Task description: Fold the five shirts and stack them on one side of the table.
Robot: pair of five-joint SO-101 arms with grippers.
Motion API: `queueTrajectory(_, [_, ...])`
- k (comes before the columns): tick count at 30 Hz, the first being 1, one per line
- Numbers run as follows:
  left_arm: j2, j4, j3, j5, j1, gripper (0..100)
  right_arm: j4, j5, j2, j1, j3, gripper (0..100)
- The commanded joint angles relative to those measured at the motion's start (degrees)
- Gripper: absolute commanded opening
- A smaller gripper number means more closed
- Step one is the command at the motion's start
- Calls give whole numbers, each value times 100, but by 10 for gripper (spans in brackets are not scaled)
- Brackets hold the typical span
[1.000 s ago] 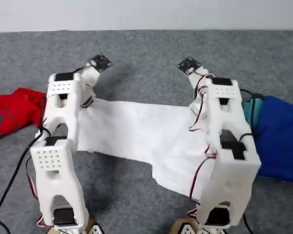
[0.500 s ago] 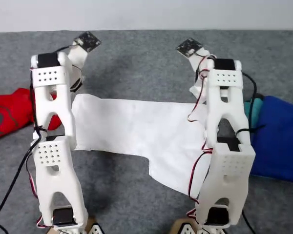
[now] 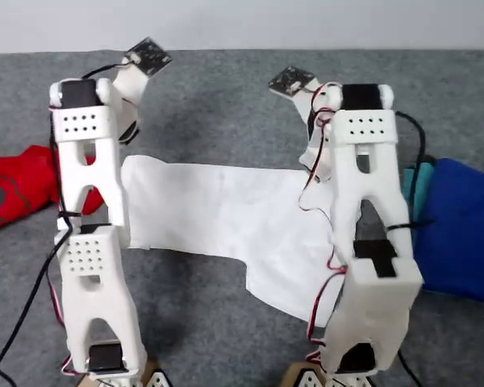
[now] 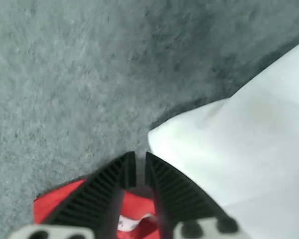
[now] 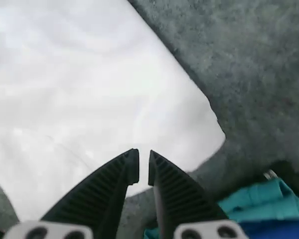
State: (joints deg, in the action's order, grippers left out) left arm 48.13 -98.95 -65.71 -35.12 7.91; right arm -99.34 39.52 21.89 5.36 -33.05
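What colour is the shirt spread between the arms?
White; the spread cloth shirt shows best in the high view.

Overhead plus two close wrist views, common shirt [image 3: 226, 210]

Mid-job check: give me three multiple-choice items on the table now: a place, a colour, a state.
1. The red shirt lies: A) beside the left arm B) beside the right arm C) in a gripper
2. The shirt spread between the arms is: A) blue B) white C) red
3. The right gripper is: A) shut on the red shirt B) shut, empty C) wide open
1 A, it lies by that arm. 2 B, the white shirt spans them. 3 B, nothing sits between its jaws.
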Motion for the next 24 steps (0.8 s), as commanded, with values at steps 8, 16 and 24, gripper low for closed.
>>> queueTrajectory(8, [-2233, -167, 2273, 932, -1600, 43, -330, -668, -1982, -1288, -360, 43])
queueTrajectory(16, [-3657, -141, 4541, 958, -3552, 46, -330, -659, -3134, -2536, -334, 46])
queueTrajectory(24, [-3710, 264, 5692, 949, -5143, 146, -330, -1020, -3793, -3591, 185, 46])
